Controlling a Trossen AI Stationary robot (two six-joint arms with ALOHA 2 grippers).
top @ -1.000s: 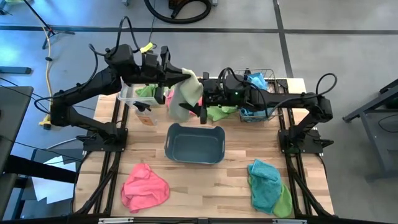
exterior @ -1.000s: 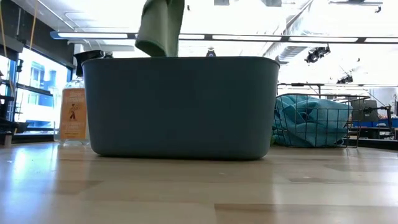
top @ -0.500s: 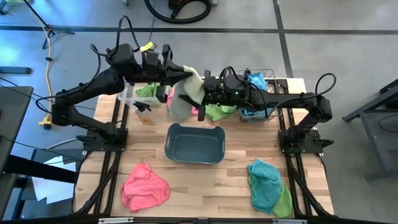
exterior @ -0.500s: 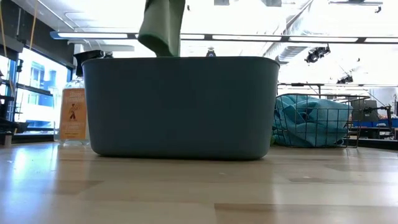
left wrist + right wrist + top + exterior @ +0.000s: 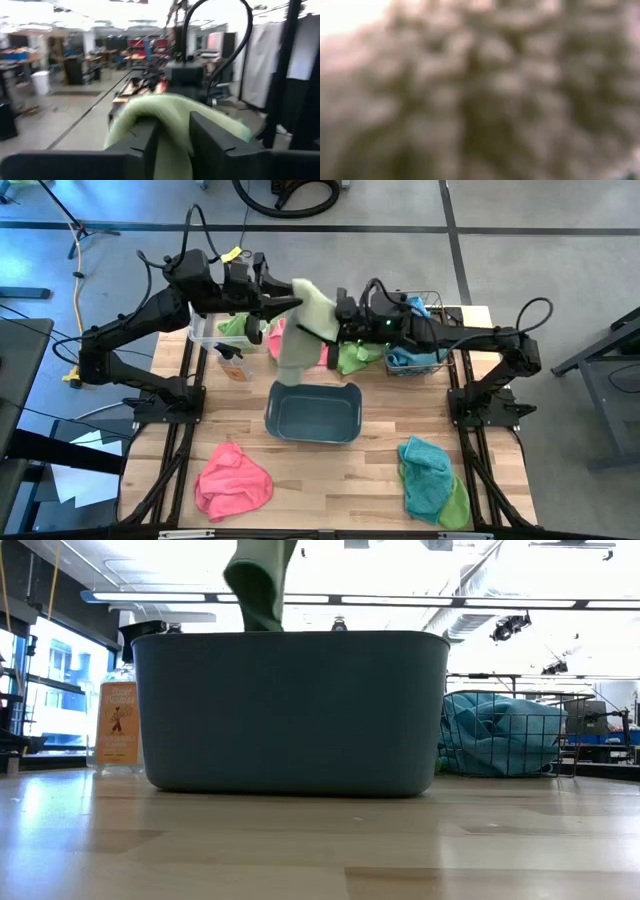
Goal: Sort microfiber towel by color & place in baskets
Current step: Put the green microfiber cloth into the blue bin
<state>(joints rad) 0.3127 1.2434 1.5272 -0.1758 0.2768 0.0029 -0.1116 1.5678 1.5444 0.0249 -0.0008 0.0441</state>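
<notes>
A pale green towel [image 5: 300, 340] hangs in the air between my two grippers, above the far left part of the grey-blue tub [image 5: 312, 430]. Its lower end [image 5: 258, 585] dangles just above the tub's rim [image 5: 290, 635]. My left gripper [image 5: 288, 301] reaches it from the left, its fingers apart with cloth between them [image 5: 175, 125]. My right gripper [image 5: 335, 328] comes from the right and is shut on the towel, whose cloth [image 5: 480, 90] fills the right wrist view. The clear bin [image 5: 205, 332] stands at the far left and the wire basket [image 5: 430, 305] at the far right. My left gripper has the towel's top fold [image 5: 167, 107] lying over and between its parted fingers [image 5: 150, 142], which point level from the table's left. My right gripper has the towel's upper right part [image 5: 322, 320], coming level from the table's right. Cloth hides the place of contact. The towel hangs slack, clear of the table.
A pink towel [image 5: 232, 480] lies near left. A teal and green pile [image 5: 432, 480] lies near right. A spray bottle [image 5: 232, 365] stands left of the tub. Green cloth [image 5: 235, 325] lies in the clear bin, blue towels [image 5: 500, 735] in the wire basket, and loose pink [image 5: 270, 335] and green [image 5: 355, 358] towels behind the tub.
My right gripper has gone a little toward the far edge, into the towel, and taken hold of it. The towel's top has shifted toward the far edge and now spans both grippers. Its hanging part has drawn narrower, with its lower end over the tub's far left rim.
</notes>
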